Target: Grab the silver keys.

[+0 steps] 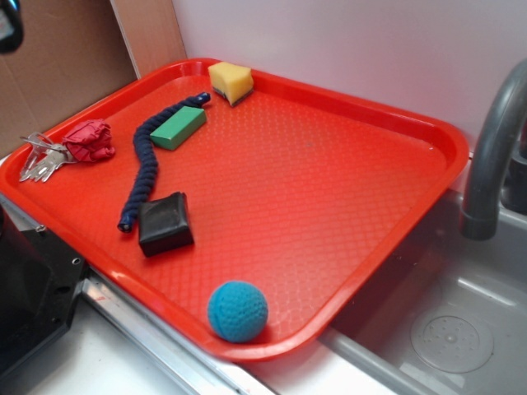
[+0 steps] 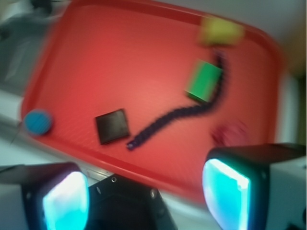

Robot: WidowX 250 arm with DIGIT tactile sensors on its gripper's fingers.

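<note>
The silver keys (image 1: 39, 158) lie on the far left rim of the red tray (image 1: 329, 197), joined to a red bunched fabric fob (image 1: 89, 140). In the wrist view, which is blurred, only the fob (image 2: 230, 133) shows, just above my right finger (image 2: 225, 196); the metal keys are hidden there. My gripper (image 2: 146, 201) hangs high over the tray's near edge, jaws wide apart and empty. In the exterior view only a dark bit of the arm (image 1: 6, 25) shows at the top left corner.
On the tray lie a dark blue braided rope (image 1: 144, 160), a green block (image 1: 178, 127), a yellow sponge (image 1: 230, 81), a black block (image 1: 165, 222) and a blue knitted ball (image 1: 237, 311). A grey faucet (image 1: 494, 148) and sink (image 1: 445, 329) stand right; the black base (image 1: 33, 288) sits lower left.
</note>
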